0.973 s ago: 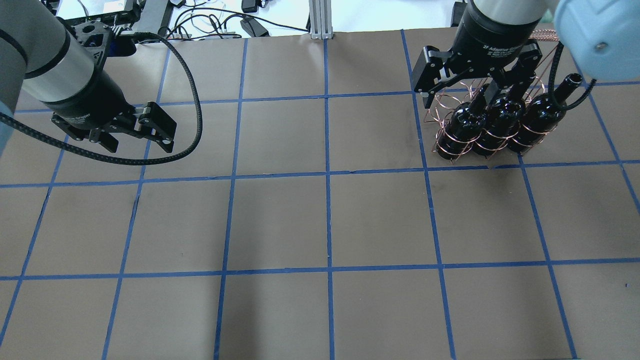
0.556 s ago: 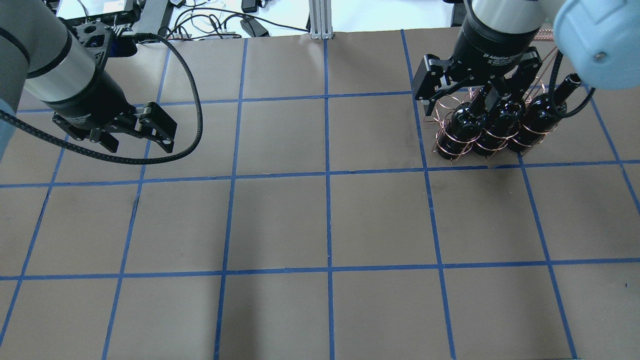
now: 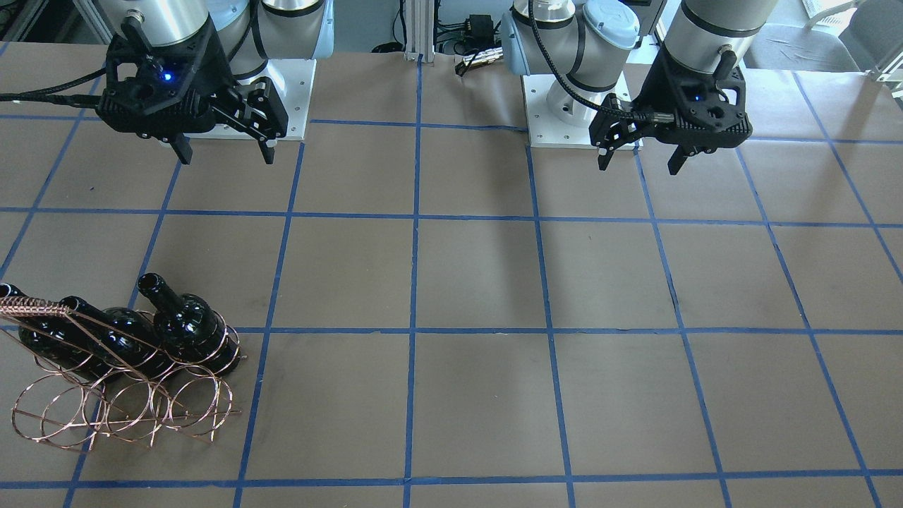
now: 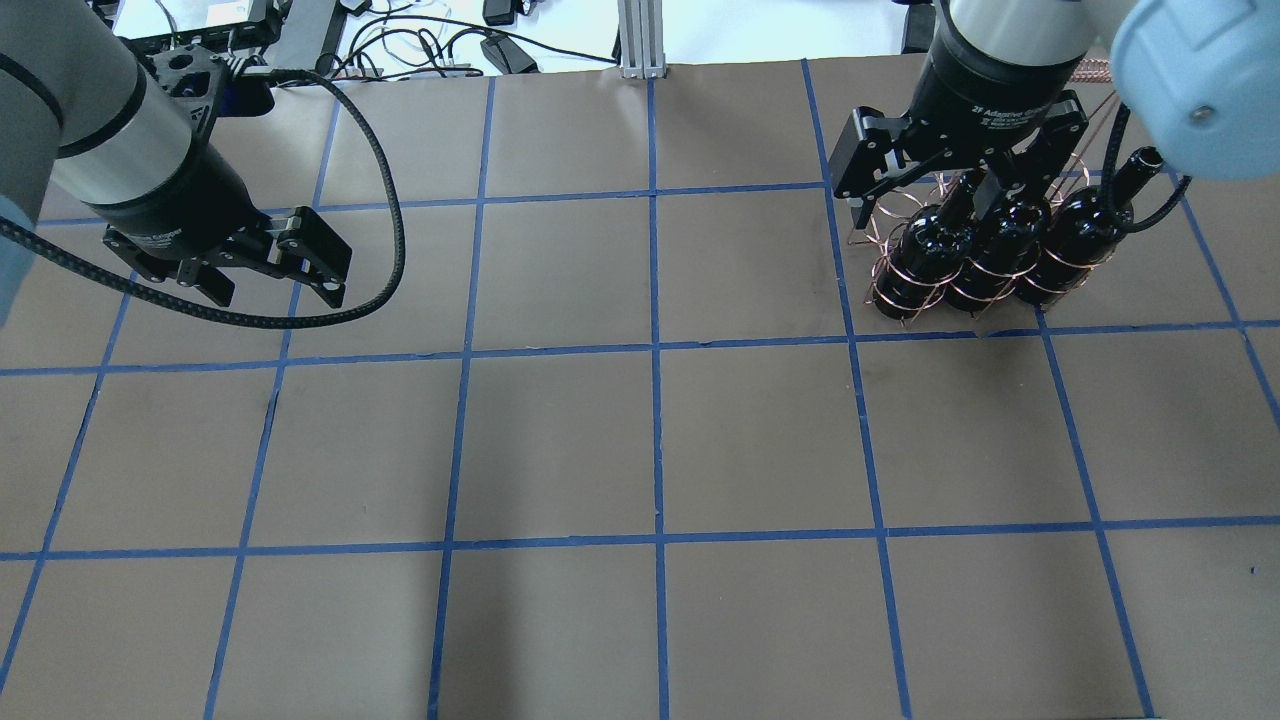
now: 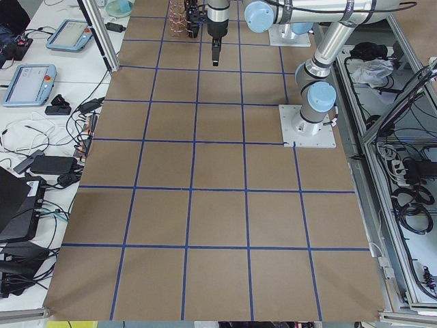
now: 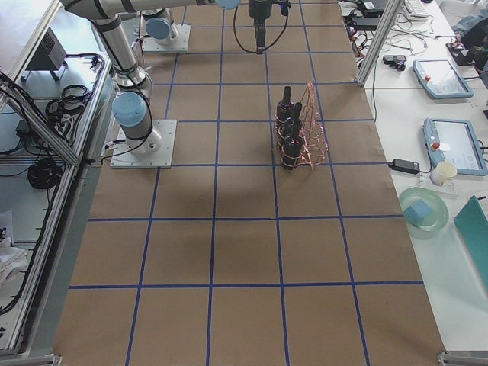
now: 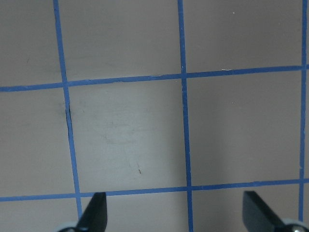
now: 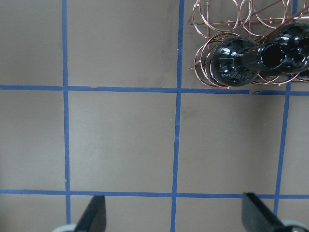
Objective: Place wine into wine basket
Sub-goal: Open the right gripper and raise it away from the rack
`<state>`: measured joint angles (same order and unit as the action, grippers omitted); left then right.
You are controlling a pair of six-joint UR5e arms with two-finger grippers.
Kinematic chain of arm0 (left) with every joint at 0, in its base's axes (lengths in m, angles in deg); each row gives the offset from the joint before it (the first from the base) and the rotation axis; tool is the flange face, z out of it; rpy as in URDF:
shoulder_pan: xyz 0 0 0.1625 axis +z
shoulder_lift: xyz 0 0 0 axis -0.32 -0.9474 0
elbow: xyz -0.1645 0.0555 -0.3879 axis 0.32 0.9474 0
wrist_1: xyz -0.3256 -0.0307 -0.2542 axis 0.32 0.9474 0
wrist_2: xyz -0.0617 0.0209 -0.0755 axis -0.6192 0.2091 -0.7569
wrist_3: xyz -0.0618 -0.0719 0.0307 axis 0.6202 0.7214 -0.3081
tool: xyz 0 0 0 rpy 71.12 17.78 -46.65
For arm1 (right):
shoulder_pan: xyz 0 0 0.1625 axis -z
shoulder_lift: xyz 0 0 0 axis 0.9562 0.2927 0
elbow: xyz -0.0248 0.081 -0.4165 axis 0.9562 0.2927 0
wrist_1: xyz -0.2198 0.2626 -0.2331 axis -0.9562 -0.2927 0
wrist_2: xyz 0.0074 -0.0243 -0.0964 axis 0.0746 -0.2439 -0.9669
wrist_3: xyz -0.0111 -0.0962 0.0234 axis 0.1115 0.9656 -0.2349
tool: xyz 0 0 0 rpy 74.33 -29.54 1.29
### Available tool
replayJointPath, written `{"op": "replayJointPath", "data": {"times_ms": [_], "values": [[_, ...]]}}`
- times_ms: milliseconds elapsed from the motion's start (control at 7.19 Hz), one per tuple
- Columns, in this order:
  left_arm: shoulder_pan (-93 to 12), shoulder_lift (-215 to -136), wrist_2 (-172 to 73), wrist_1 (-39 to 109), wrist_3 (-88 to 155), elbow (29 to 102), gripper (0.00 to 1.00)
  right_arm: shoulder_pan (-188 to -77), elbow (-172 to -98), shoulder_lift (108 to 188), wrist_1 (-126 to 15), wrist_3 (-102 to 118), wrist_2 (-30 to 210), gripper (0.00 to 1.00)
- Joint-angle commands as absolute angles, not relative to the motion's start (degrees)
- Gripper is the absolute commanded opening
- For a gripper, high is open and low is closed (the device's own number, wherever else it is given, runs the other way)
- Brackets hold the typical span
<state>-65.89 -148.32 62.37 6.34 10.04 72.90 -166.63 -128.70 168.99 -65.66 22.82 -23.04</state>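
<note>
Three dark glass wine bottles stand side by side in the copper wire wine basket (image 3: pixel 127 409), necks tilted toward the robot. In the front view they show on the left (image 3: pixel 187 321), (image 3: pixel 113 339), (image 3: pixel 42 331). In the overhead view the wine (image 4: pixel 915 255) sits in the basket (image 4: pixel 880 225) at the far right. My right gripper (image 3: pixel 226 152) is open and empty, held high above the table, apart from the bottles; it shows overhead too (image 4: pixel 920 200). The right wrist view shows a bottle (image 8: pixel 234 60) and basket rings (image 8: pixel 217 19) at the top right. My left gripper (image 4: pixel 280 295) is open and empty.
The brown table (image 4: pixel 660 440) carries a blue tape grid. Cables and boxes (image 4: pixel 440 45) lie beyond its far edge. The two arm bases (image 3: pixel 564 113) stand at the robot's side. The left wrist view shows only paper and tape between the open fingers (image 7: pixel 96 215).
My right gripper has shifted slightly, still open. The bottles, the basket and the left arm have not moved.
</note>
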Motion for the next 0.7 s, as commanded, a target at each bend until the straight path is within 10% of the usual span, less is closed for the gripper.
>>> {"op": "replayJointPath", "data": {"times_ms": [0,556], "values": [[-65.9,-148.4,62.4,6.4,10.0,72.9,1.00,-166.5,-129.0,168.7,-65.7,22.8,-22.9,1.00],[-65.4,-148.4,62.5,6.4,10.0,72.9,1.00,-166.4,-129.2,168.8,-66.2,22.9,-23.0,1.00]]}}
